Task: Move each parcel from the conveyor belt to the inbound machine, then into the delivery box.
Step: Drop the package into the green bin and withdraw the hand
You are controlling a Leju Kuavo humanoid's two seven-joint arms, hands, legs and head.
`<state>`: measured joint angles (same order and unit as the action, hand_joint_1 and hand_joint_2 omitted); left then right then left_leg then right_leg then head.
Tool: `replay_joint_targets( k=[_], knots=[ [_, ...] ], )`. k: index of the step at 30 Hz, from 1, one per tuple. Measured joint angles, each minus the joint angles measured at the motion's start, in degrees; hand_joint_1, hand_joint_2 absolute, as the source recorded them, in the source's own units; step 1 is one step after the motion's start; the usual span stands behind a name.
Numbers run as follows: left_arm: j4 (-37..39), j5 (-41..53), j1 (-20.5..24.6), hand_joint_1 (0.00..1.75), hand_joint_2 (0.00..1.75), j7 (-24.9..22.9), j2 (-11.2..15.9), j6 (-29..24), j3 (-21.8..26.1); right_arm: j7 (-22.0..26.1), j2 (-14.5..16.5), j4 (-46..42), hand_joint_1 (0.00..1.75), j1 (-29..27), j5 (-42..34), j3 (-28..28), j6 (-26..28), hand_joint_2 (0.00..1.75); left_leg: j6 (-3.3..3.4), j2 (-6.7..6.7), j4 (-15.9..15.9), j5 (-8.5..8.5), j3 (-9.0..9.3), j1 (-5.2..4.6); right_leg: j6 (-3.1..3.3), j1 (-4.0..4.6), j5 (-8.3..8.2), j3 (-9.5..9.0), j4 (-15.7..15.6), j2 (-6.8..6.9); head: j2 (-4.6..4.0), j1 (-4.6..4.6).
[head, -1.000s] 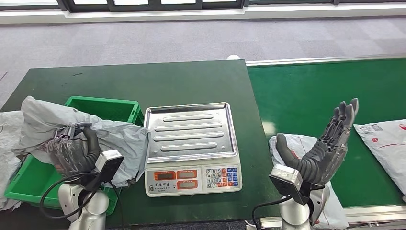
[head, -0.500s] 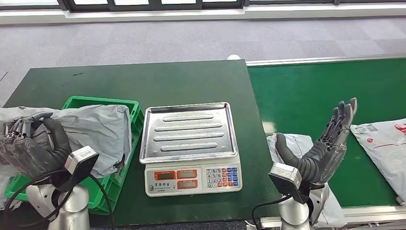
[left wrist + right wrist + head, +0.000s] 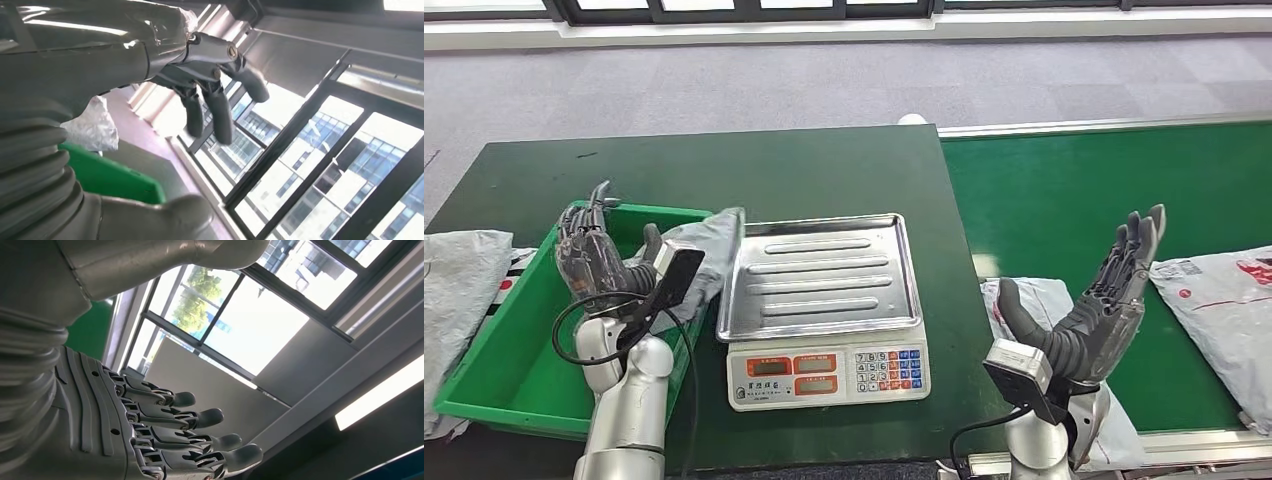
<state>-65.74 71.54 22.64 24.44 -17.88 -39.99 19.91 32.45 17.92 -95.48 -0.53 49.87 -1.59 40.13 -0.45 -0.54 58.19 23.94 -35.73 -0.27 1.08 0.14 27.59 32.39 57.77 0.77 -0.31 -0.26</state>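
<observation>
Upright over the green delivery box [image 3: 494, 370], the robot's left hand [image 3: 594, 255] spreads its fingers and holds nothing, while a grey parcel [image 3: 707, 255] lies draped over the box's far right corner, its edge touching the steel tray of the inbound machine [image 3: 824, 305], a weighing scale with a keypad on the dark green table [image 3: 754, 170]. From the left wrist view the same hand [image 3: 210, 85] shows its dark fingers apart against tall windows, with a crumpled piece of grey parcel [image 3: 92, 127] above the box's green rim [image 3: 115, 177]. On the other side, the right hand [image 3: 1104, 300] stands raised with palm open and fingers straight, gripping nothing; the right wrist view shows it [image 3: 150, 435] with fingers extended side by side. Beneath that hand a white parcel [image 3: 1044, 300] rests at the near edge of the green conveyor belt [image 3: 1104, 170], just beside the table. Farther right on the belt lies another white parcel [image 3: 1219, 310] bearing a label and red markings. To the left of the box, a further grey bag [image 3: 454, 290] lies on the table beside the box's outer wall
</observation>
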Motion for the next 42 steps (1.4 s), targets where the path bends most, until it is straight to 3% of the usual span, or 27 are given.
replay_joint_targets(
  k=[10,19,22,26,30,33,36,37,40,42],
  knots=[
    [1.19,-4.5,0.88,0.0,1.75,5.33,-1.55,-0.1,5.46,-1.09,0.0,0.23,0.0,0.0,2.2,-0.01,0.0,1.75,0.0,0.0,0.0,0.01,-0.04,0.01,0.01,0.01,0.04,0.05,0.0,0.0,0.0,0.0],
    [0.92,-4.89,0.91,0.0,1.75,5.64,-1.75,-0.1,6.53,-1.15,0.0,0.23,0.0,0.0,2.4,0.0,0.0,1.75,0.0,0.0,0.0,0.0,-0.05,0.0,0.01,0.01,0.03,0.03,0.0,0.0,0.0,0.0],
    [0.04,-8.58,0.67,0.0,1.75,8.16,-1.74,-0.1,6.96,-2.89,0.0,0.19,0.0,0.01,4.2,0.0,0.0,1.75,0.0,-0.01,0.0,0.0,-0.06,0.0,0.01,0.01,0.03,0.03,0.0,-0.01,0.01,0.0],
    [-7.17,-24.19,-1.43,0.0,1.75,14.75,-1.69,-0.13,7.25,-9.22,-0.01,-0.88,0.0,-0.03,10.97,-0.19,0.02,1.75,0.0,-0.07,0.0,0.01,-0.07,0.01,0.02,0.03,0.03,0.07,0.0,-0.07,0.0,-0.01],
    [-18.28,-34.77,-4.59,0.0,1.75,15.63,-1.2,-0.16,5.33,-11.11,-0.02,-1.93,0.0,-0.16,14.2,-3.17,0.08,1.75,-0.01,0.09,0.0,0.01,-0.11,0.04,0.04,0.06,0.11,0.04,0.0,0.08,0.0,-0.01],
    [-27.75,-40.08,-7.67,0.0,1.75,15.83,-0.43,-0.16,1.22,-13.04,-0.02,-2.41,0.0,-0.04,18.03,-7.92,0.09,1.75,0.01,0.13,0.0,0.03,-0.13,0.03,0.02,0.04,0.13,0.08,0.0,0.1,0.0,0.0],
    [-36.05,-45.69,-11.06,0.0,1.75,15.88,0.92,-0.14,-7.19,-17.76,-0.02,-2.82,0.0,-0.02,24.05,-13.49,0.09,0.44,0.1,0.21,0.01,0.09,-0.13,-0.02,-0.05,-0.02,0.18,0.1,-0.01,0.19,0.0,0.0],
    [-38.26,-47.48,-12.54,0.0,1.75,15.88,1.55,-0.13,-10.82,-17.79,-0.01,-2.83,0.0,0.06,24.71,-15.57,0.09,0.44,0.15,0.24,0.01,0.12,-0.13,-0.06,-0.09,-0.04,0.2,0.07,-0.01,0.23,0.0,-0.01],
    [-43.3,-52.05,-17.26,0.0,1.75,15.85,3.37,-0.09,-20.96,-14.86,0.07,-2.27,0.0,0.7,23.98,-23.11,0.09,1.75,0.25,0.23,0.02,0.18,-0.13,-0.18,-0.19,-0.11,0.2,0.03,-0.02,0.22,0.0,-0.02],
    [-45.21,-54.68,-19.36,0.0,1.75,15.84,4.68,0.04,-25.99,-14.83,0.16,-1.78,0.0,0.73,24.43,-27.29,0.09,1.75,0.27,0.23,0.04,0.2,-0.13,-0.18,-0.21,-0.16,0.2,0.03,-0.03,0.22,0.0,-0.02]
  ],
)
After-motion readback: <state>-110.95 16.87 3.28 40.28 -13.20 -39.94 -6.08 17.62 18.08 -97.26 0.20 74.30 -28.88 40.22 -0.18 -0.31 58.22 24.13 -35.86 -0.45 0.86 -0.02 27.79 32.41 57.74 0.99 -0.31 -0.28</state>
